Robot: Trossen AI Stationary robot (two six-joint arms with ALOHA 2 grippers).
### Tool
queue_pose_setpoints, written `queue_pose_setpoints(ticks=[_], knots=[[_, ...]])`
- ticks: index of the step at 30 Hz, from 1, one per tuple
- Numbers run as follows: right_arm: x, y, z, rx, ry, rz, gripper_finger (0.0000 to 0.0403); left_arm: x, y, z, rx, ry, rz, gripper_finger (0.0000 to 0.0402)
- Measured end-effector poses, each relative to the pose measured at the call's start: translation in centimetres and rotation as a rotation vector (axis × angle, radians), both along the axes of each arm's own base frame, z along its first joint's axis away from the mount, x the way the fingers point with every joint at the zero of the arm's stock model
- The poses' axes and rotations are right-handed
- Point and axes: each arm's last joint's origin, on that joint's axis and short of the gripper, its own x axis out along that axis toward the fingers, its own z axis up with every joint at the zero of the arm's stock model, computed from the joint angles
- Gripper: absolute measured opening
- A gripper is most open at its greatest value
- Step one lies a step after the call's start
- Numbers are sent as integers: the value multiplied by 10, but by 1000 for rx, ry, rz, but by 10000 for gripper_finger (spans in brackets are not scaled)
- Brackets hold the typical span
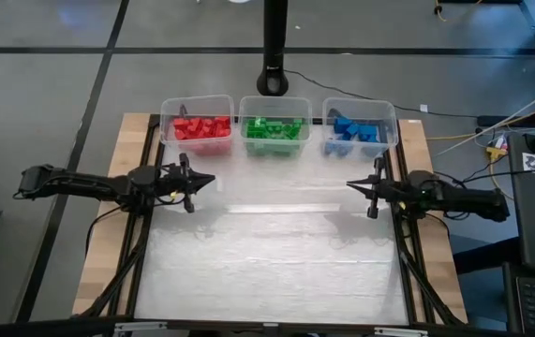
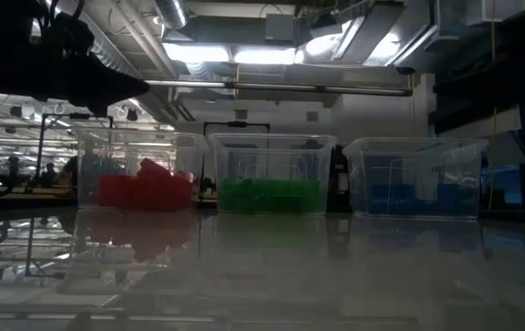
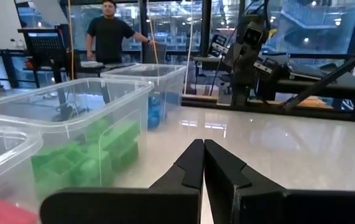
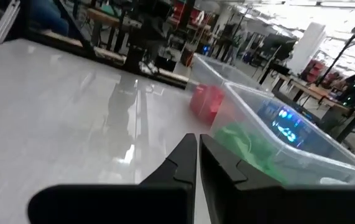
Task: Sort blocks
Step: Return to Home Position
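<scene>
High view, from my left side across: my left pincer [image 1: 208,180] hovers over the left edge of the table [image 1: 276,262], just in front of the red bin [image 1: 196,101], pointing inward. It is clenched and grasps nothing; my left wrist view shows the two fingers [image 3: 186,168] pressed together with only bare tabletop past them.

Along the far edge stand three clear bins in a row, side by side. The red bin holds the red blocks [image 1: 201,127], the green bin [image 1: 274,99] in the middle holds the green blocks [image 1: 274,129], and the blue bin [image 1: 361,103] on the right holds the blue blocks [image 1: 354,131]. Each colour looks kept to its own bin, though I cannot check every brick in the heaps.

My right pincer [image 1: 352,184] hovers over the right edge, just in front of the blue bin, pointing inward to mirror the left. It too is clenched on nothing, fingers [image 4: 183,158] closed tip to tip.

I see no loose block on the table in any view. I judge the sorting done, or as good as done: nothing shows that is left to pick up, and both arms are raised and symmetrical at the sides, as if parked.
</scene>
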Motion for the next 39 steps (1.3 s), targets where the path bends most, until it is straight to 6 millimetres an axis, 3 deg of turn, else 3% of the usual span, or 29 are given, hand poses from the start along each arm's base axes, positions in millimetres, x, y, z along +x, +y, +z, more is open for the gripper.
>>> queue_pose_setpoints(ticks=[4,14,21,31,39], knots=[[3,0,-12,-1,22,-7,21,-3,0,0,2,10,-1,1],[8,1,-17,-32,-74,28,21,-9,-1,-9,-36,94,0,1],[8,3,-19,-33,-62,99,21,-16,-1,-6,-39,62,0,1],[8,1,-18,-62,-64,51,21,-31,-1,0,6,-5,20,1],[8,1,-18,-86,-60,46,21,-33,-1,1,32,-16,25,1]])
